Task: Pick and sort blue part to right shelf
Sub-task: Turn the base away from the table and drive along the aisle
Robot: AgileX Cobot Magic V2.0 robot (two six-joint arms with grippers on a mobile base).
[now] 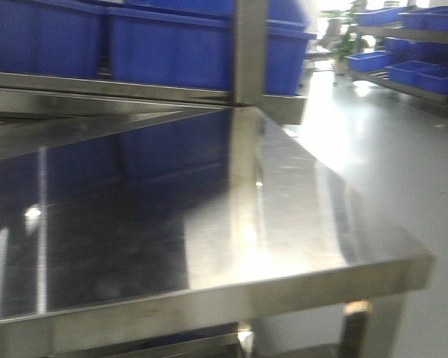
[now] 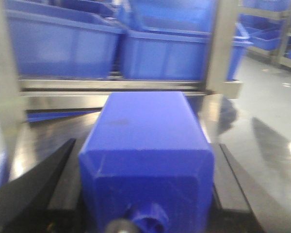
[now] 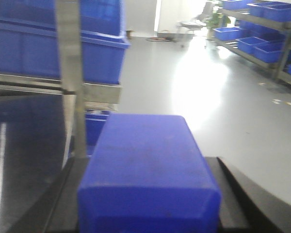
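In the right wrist view my right gripper (image 3: 148, 162) is shut on the blue part (image 3: 148, 160), a matte-blue rectangular block with sloped shoulders. Its cap end runs below the frame edge. Dark fingers (image 3: 233, 184) press on both of its sides. In the left wrist view my left gripper (image 2: 146, 145) is shut on another blue block (image 2: 145, 141), which has a small round knob (image 2: 148, 218) at the near end. Neither gripper nor block shows in the front view. A shelf rack (image 1: 414, 45) with blue bins stands far right across the floor.
A shiny steel table (image 1: 209, 224) lies in front, its right edge (image 1: 373, 216) dropping to grey floor (image 1: 403, 149). Above its back runs a steel shelf (image 1: 134, 93) holding large blue bins (image 1: 172, 45), with an upright post (image 1: 250, 52). The views are blurred.
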